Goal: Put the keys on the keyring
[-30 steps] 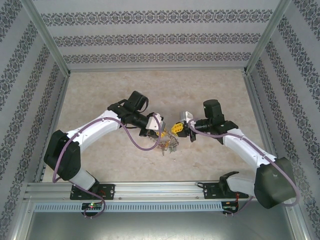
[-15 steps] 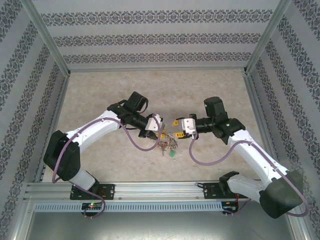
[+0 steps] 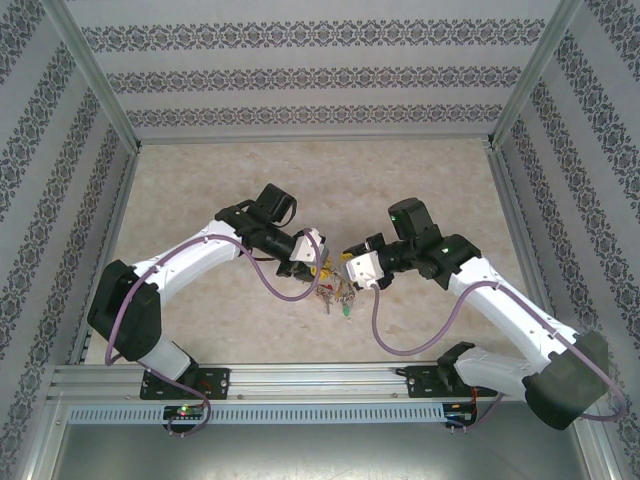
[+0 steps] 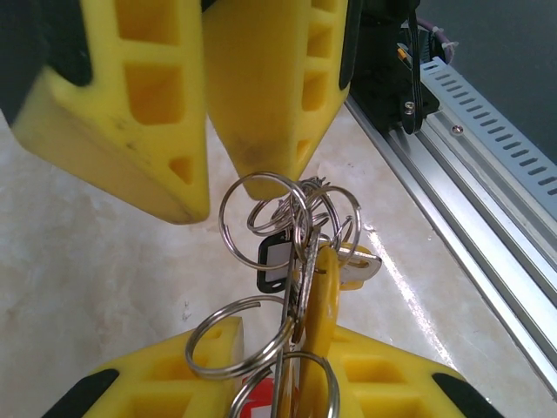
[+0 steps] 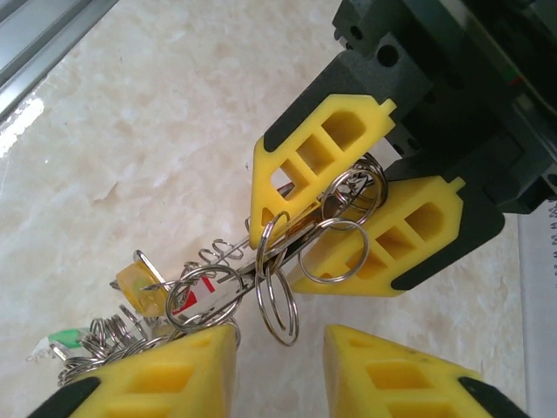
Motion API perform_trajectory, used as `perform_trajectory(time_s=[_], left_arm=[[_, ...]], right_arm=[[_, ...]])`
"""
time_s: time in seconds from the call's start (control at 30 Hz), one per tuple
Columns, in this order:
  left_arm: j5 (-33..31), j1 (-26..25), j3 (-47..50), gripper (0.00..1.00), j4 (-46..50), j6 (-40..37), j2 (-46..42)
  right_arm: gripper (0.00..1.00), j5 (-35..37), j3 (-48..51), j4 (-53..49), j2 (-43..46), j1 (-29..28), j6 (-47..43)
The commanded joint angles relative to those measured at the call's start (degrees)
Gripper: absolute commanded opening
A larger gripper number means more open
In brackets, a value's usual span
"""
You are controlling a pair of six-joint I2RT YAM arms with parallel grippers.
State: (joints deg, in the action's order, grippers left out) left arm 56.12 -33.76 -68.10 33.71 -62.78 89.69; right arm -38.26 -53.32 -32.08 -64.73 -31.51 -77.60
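Note:
A bunch of small silvery keys with coloured tags and several split rings hangs just above the table. My left gripper is shut on it. Its pads clamp a key blade and a yellow tag, beside a black tag. In the right wrist view the left gripper pinches the blade, and rings dangle from it near a red tag and a green tag. My right gripper is open just below the rings, its left finger touching them. I cannot single out the keyring.
An aluminium rail runs along the near table edge, well in front of the bunch. Metal posts and patterned walls enclose the beige marble-look table. The two arms meet at mid-table.
My right arm has turned its wrist, and its open gripper now sits against the hanging bunch. The left arm and the keys it holds have stayed put.

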Motion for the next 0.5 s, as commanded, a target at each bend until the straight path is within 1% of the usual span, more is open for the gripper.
perform_trajectory(time_s=[0.0,0.27,0.4,0.47], left_arm=[[3.2,-0.6,-2.6,0.00,2.2,-1.2,0.8],[3.5,-0.6,-2.7,0.00,2.6,-0.5,0.9],[4.0,-0.6,-2.8,0.00,2.2,0.1,1.2],[4.2,-0.6,-2.8,0.00,2.2,0.4,1.3]], right_arm=[[0.30,1.9,-2.4,-2.0,-1.1,-1.4,-1.3],[0.28,3.2,-2.8,-1.4,-0.8,-3.3,-1.4],[0.22,3.5,-2.8,-1.7,-0.4,-4.1,-2.4],[0.17,3.9,-2.6,-1.7,-0.1,-4.3,-2.9]])
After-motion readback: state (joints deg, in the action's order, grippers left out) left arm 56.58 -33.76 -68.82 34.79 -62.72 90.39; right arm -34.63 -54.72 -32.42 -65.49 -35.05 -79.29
